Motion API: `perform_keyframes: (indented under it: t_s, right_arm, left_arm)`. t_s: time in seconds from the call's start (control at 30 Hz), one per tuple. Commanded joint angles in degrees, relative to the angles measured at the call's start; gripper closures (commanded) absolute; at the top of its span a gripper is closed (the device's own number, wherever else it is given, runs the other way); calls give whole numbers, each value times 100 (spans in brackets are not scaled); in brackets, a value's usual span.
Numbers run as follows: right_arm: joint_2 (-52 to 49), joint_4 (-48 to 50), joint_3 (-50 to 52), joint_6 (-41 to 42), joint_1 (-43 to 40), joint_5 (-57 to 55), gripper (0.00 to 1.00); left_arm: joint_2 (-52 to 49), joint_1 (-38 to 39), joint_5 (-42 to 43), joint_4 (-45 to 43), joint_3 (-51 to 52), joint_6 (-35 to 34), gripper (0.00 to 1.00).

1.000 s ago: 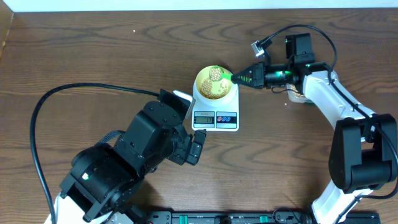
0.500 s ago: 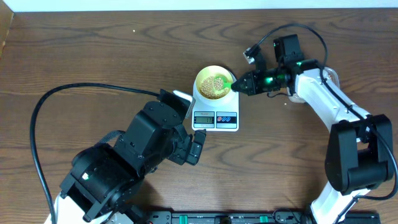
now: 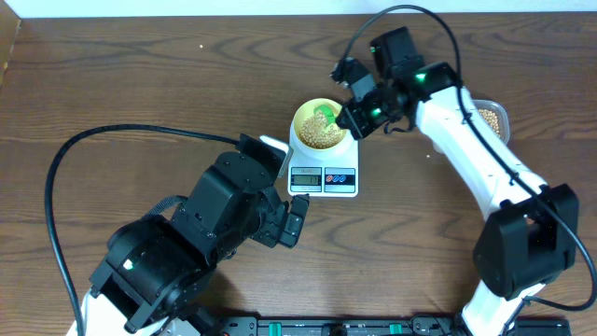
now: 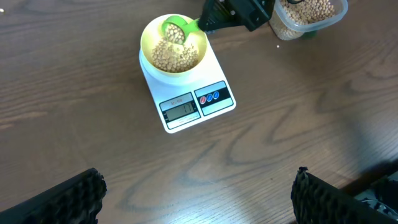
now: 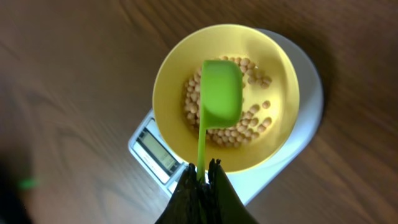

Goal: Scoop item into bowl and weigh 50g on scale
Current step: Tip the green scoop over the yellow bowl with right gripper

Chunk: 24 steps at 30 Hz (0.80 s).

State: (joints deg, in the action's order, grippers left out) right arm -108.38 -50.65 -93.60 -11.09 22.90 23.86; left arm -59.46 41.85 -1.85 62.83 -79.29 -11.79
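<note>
The pale yellow bowl (image 3: 321,124) sits on the white scale (image 3: 324,168) and holds tan beans (image 3: 320,136). My right gripper (image 3: 356,119) is shut on the handle of a green scoop (image 3: 326,116), whose head hangs over the bowl. In the right wrist view the gripper (image 5: 203,169) grips the scoop (image 5: 221,91), turned bottom up above the beans (image 5: 249,127) in the bowl (image 5: 281,93). My left gripper (image 3: 294,222) is open and empty, near the scale's front left. The left wrist view shows the bowl (image 4: 149,46), scale (image 4: 189,106) and scoop (image 4: 177,28).
A clear plastic tub of beans (image 3: 491,117) stands right of the scale, partly behind my right arm; it also shows in the left wrist view (image 4: 308,14). A black rail (image 3: 336,327) runs along the table's front edge.
My right arm turned, carrying the scoop from the bowl's right rim to over its middle and turning it over. The left arm has not moved.
</note>
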Motion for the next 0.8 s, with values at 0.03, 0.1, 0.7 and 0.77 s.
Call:
perform_keyframes:
  t_s: [0.03,0.1,0.7,0.77]
  right_arm:
    - [-48,-271,-407,-645,479,-1456,99]
    - [-48,-339,-479,-750,680,-1993,99]
    - [-24,-273,-525,-684,1222,-3571,99]
    - [31,-289,-568,-396,1121,-3576,99]
  left_arm:
    - [37,2,-11,13,-94,74,2]
    - [37,2,-13,13,-94,74,2]
    - [37,2,-11,13,-94,74,2]
    - [37,2,-13,13,-94,74,2]
